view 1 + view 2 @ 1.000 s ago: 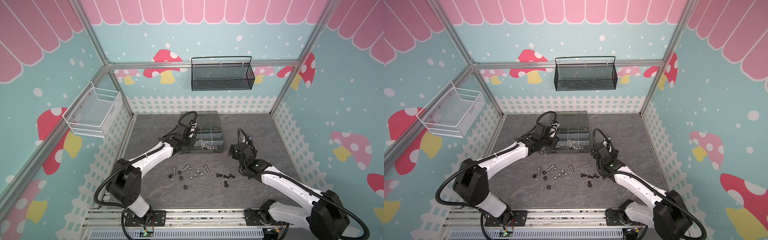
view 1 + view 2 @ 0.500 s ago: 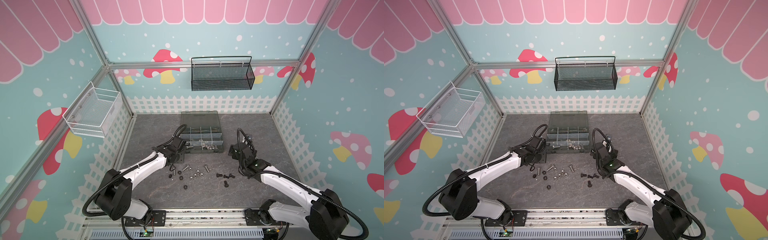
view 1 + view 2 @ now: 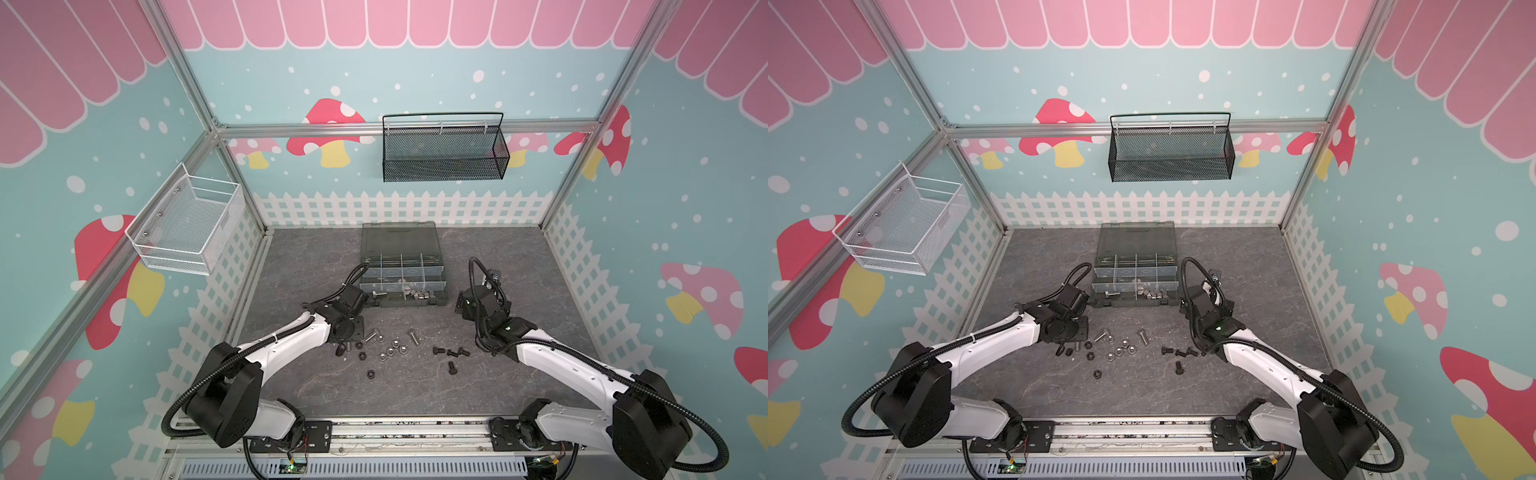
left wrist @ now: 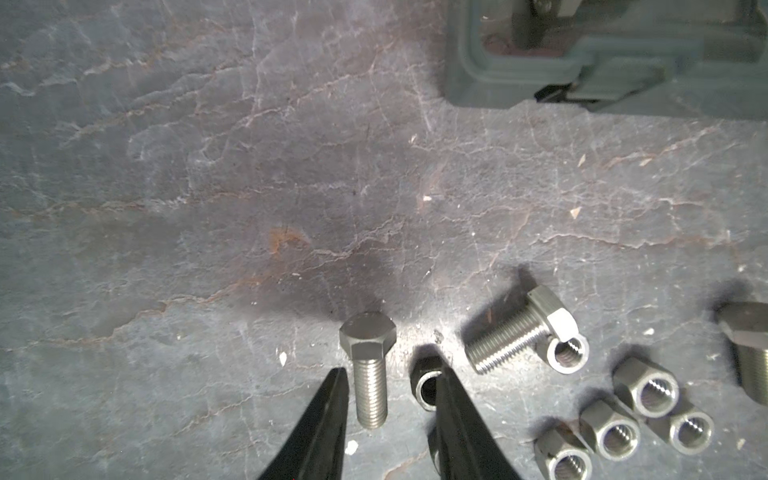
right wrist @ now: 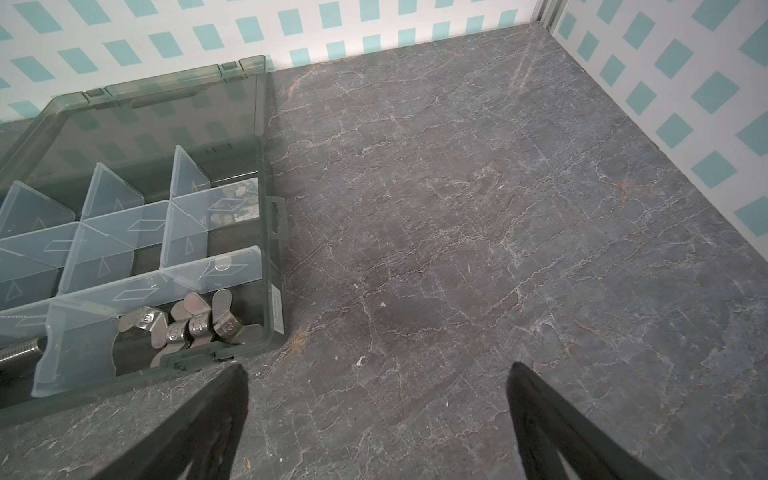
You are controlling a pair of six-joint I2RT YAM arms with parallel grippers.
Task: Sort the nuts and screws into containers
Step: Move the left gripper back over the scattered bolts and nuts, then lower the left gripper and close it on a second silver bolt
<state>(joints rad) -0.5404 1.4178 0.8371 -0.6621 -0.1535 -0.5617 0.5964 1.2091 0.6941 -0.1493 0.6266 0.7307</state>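
The open dark grey case holds the containers. Its front row has silver wing nuts in one compartment and a silver screw in another. Loose screws and nuts lie in front of the case in both top views. My left gripper is down at the pile's left end. Its jaws are open astride a silver hex screw, with a small gap on each side. One of its fingers overlaps a black nut. My right gripper is wide open and empty over bare table beside the case's right front corner.
Another silver screw and several silver nuts lie close to the left fingers. Black screws sit right of the pile, and a black nut lies nearer the front. A black mesh basket and a white wire basket hang on the walls.
My left arm has drawn back from the case and come down over the pile, and its jaws now straddle a silver screw. The right arm has moved slightly to the left.
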